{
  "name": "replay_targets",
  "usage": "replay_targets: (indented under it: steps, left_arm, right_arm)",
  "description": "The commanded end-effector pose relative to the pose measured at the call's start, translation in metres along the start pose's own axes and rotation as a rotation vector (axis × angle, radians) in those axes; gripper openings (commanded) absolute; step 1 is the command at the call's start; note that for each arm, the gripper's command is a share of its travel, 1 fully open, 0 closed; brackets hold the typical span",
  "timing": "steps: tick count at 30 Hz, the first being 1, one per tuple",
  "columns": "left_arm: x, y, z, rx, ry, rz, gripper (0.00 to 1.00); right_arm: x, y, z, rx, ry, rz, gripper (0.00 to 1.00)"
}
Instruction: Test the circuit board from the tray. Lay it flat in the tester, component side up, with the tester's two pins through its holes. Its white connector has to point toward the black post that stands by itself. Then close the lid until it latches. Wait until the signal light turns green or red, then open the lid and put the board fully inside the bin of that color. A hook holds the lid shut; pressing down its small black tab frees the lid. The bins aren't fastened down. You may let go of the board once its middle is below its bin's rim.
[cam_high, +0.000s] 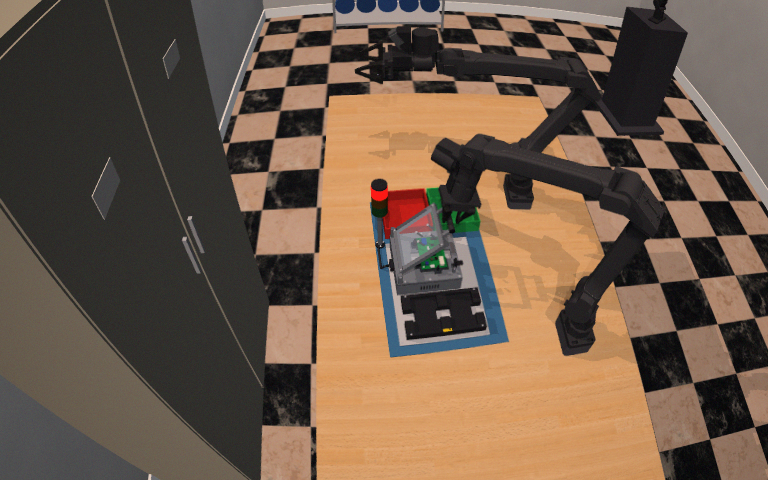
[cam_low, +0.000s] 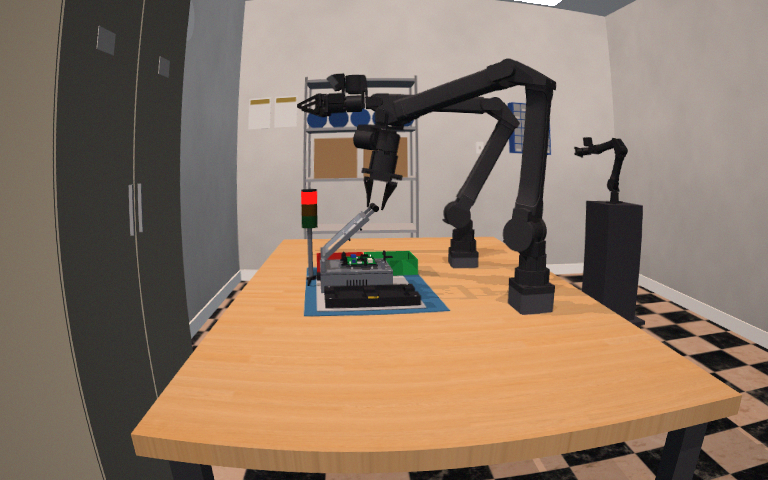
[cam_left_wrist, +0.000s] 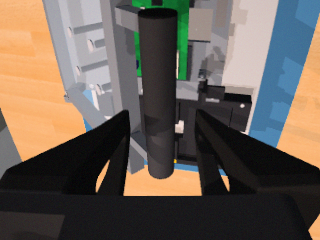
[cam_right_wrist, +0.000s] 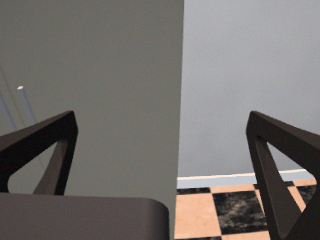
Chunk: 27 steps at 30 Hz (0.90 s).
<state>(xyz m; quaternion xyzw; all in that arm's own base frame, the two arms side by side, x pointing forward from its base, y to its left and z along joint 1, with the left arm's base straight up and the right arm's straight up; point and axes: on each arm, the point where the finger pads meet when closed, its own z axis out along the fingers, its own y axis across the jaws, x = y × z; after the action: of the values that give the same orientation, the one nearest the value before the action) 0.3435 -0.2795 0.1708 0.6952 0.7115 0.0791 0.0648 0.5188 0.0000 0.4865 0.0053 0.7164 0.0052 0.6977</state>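
Note:
The board (cam_high: 434, 262) (cam_low: 362, 260) (cam_left_wrist: 183, 55) lies component side up in the grey tester (cam_high: 428, 286) (cam_low: 356, 279). Whether its holes sit on the pins cannot be made out. The clear lid (cam_high: 441, 226) (cam_low: 344, 232) stands partway open, tilted up. The signal light (cam_high: 379, 194) (cam_low: 309, 197) glows red. My left gripper (cam_low: 375, 207) (cam_left_wrist: 162, 119) is partly open around the lid's black round handle (cam_left_wrist: 159, 65), with a gap on both sides. My right gripper (cam_right_wrist: 162, 120) (cam_low: 300, 105) is wide open and empty, high up beyond the bins.
The red bin (cam_high: 406, 206) and green bin (cam_high: 472, 220) (cam_low: 404, 263) stand side by side behind the tester. The black tray (cam_high: 444, 325) (cam_low: 370, 297) lies before it on the blue-edged mat (cam_high: 495, 329). The light's thin pole (cam_high: 380, 229) (cam_low: 309, 246) rises beside the tester's lid hinge side.

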Motion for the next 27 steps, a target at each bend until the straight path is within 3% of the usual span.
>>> replay_targets:
  steps: [1, 21, 23, 27]
  left_arm:
    - [-0.011, 0.023, -0.042, -0.068, -0.060, -0.017, 0.38]
    - [-0.014, 0.014, -0.070, -0.078, -0.075, -0.022, 0.38]
    - [-0.009, 0.022, -0.071, -0.075, -0.063, -0.018, 0.61]
    - [-0.010, 0.017, -0.095, -0.091, -0.084, -0.026, 0.64]
  right_arm:
    - [-0.012, 0.000, -0.001, 0.000, -0.037, -0.015, 1.00]
    - [-0.012, 0.000, -0.001, 0.000, -0.037, -0.015, 1.00]
    - [-0.012, 0.000, -0.001, 0.000, -0.037, -0.015, 1.00]
    - [-0.012, 0.000, -0.001, 0.000, -0.037, -0.015, 1.00]
